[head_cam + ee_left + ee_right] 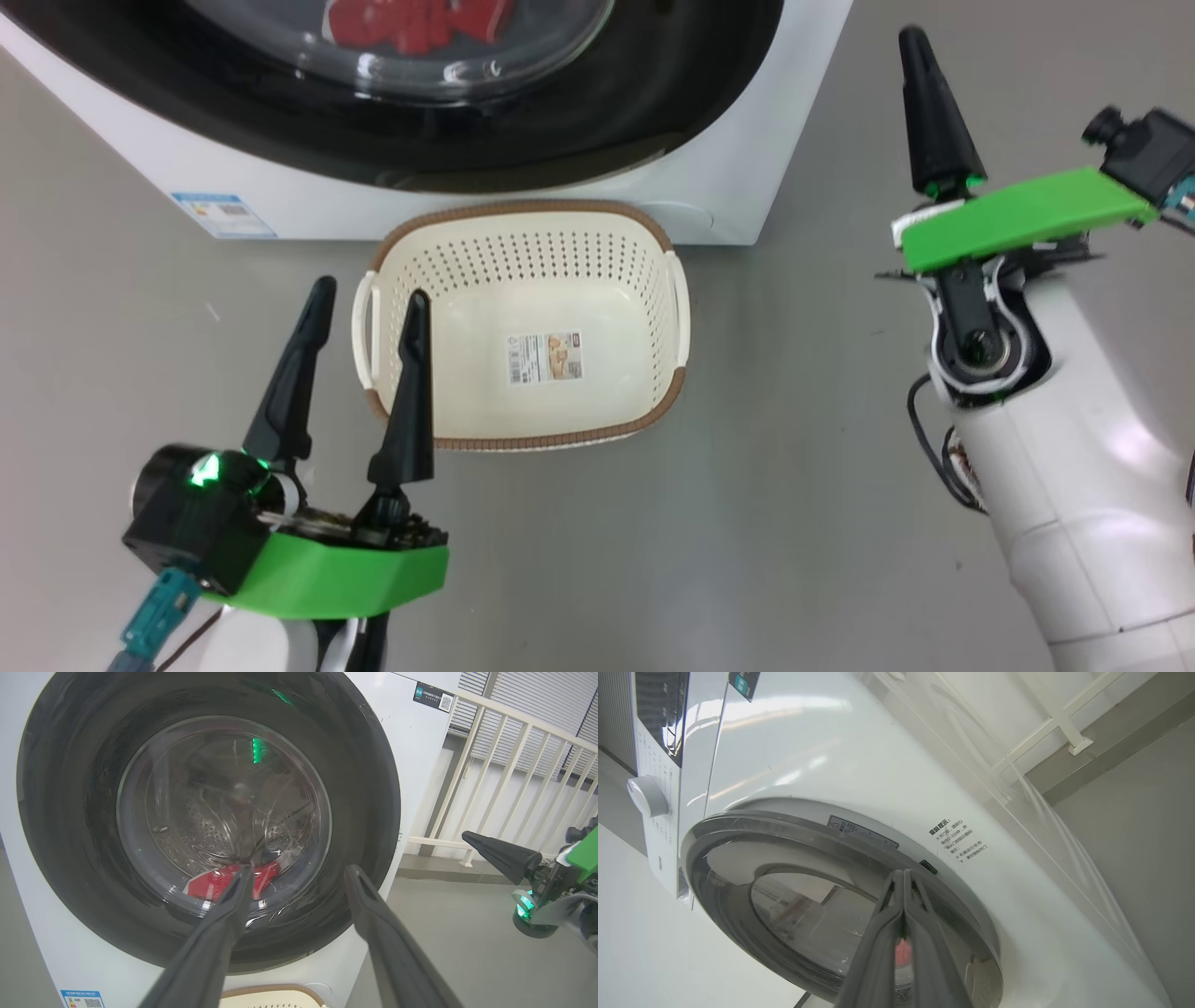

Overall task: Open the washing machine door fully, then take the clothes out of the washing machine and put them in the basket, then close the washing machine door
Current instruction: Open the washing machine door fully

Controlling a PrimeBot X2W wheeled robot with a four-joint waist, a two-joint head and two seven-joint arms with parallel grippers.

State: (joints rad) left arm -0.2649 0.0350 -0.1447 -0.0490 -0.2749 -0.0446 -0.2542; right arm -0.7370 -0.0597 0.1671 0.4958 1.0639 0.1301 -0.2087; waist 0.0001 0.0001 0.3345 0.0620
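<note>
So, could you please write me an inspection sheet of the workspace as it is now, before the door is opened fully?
Surface: grey floor, smooth, no spills seen.
Job's things: washing machine door slightly ajar; clothes inside the washing machine, behind the glass; basket on the floor in front of it, no clothes in it.
Clutter: nothing seen.
Grippers: left gripper jaws open, holding nothing, pointing at the door; right gripper jaws shut, holding nothing, to the right of the machine.
Cables: dark cable looped at the right forearm.
Surroundings: white railing beside the machine.
</note>
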